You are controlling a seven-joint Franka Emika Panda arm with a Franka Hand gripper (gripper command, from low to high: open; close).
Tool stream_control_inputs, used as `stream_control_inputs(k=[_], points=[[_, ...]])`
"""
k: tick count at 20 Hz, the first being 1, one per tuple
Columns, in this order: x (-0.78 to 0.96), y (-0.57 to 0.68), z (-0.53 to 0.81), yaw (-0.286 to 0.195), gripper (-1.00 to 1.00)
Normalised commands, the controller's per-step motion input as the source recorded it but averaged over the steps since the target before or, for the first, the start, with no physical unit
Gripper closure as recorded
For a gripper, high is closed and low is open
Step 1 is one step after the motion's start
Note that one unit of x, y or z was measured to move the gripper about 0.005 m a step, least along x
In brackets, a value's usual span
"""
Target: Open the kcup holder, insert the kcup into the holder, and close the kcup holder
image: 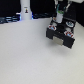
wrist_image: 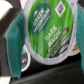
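The kcup (wrist_image: pixel 49 31) fills the wrist view, its green printed lid facing the camera. My gripper (wrist_image: pixel 47 40) is shut on it, with teal fingers (wrist_image: pixel 15 44) on either side. In the exterior view the gripper (image: pixel 60 21) holds the white pod (image: pixel 59 17) just above the black kcup holder (image: pixel 61 35), which stands on the white table at the exterior view's right. The holder's top looks open, with pale slots showing. Dark parts of the holder (wrist_image: pixel 35 76) show beneath the pod in the wrist view.
A tall white bottle-like object with a dark mark (image: pixel 24 11) stands at the back, toward the exterior view's left. A dark band of clutter (image: pixel 10 19) runs along the table's far edge. The white tabletop (image: pixel 25 55) spreads in front.
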Motion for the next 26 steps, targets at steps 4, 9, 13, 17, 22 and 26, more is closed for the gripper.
stream_control_inputs(k=[4, 9, 13, 17, 22, 26], points=[[0.01, 0.10, -0.23, 0.048, 1.00], [0.05, 0.05, -0.08, 0.025, 1.00], [0.30, 0.05, 0.23, -0.006, 1.00], [0.44, 0.00, 0.22, -0.007, 1.00], [0.55, 0.03, 0.11, 0.000, 1.00], [0.58, 0.27, 0.05, 0.000, 1.00]])
